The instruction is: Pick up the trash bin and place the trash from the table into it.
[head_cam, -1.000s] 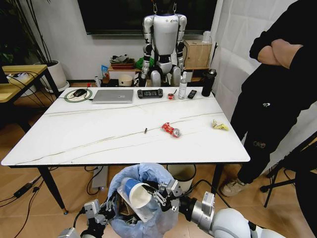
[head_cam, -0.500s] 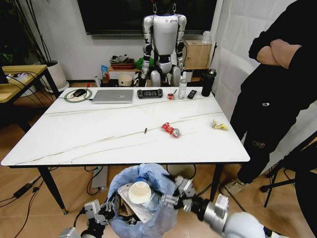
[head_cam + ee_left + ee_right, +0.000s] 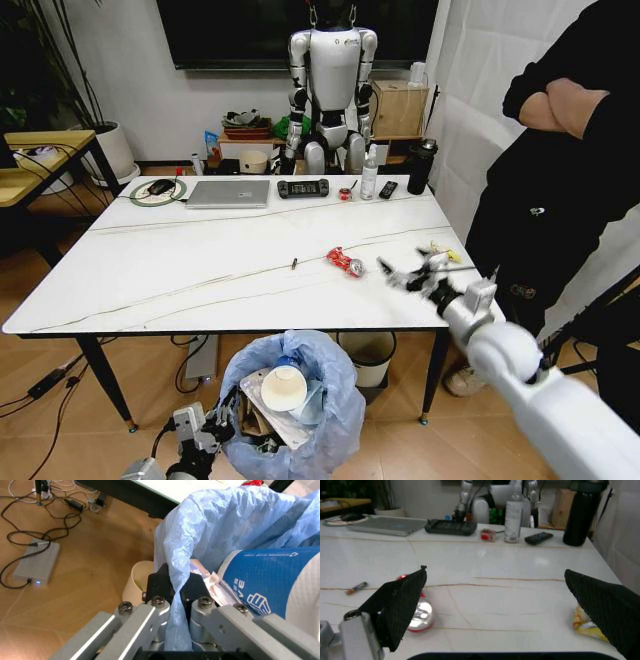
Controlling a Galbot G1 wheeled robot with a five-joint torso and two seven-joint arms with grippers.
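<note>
Right end effector (image 3: 418,272) above the desk (image 3: 180,270), fingers spread wide, between crushed red can (image 3: 346,262) and yellow wrapper (image 3: 444,253), near the desk's right edge. Small dark scrap (image 3: 294,265) on the desk just left of the can. From the right wrist: can (image 3: 417,611) beside one black finger pad (image 3: 400,603), wrapper (image 3: 587,624) beside the other, touching neither.

Trash bin (image 3: 300,410) below the desk's front edge, held off the floor, blue bag bulging over the rim, blue-and-white paper cup (image 3: 285,388) and cardboard inside. Left end effector (image 3: 212,432) clamped on the bin's rim at its left side; from the left wrist, fingers (image 3: 165,588) pinching the blue bag (image 3: 210,528) and rim, cup (image 3: 280,581) just beside.
</note>
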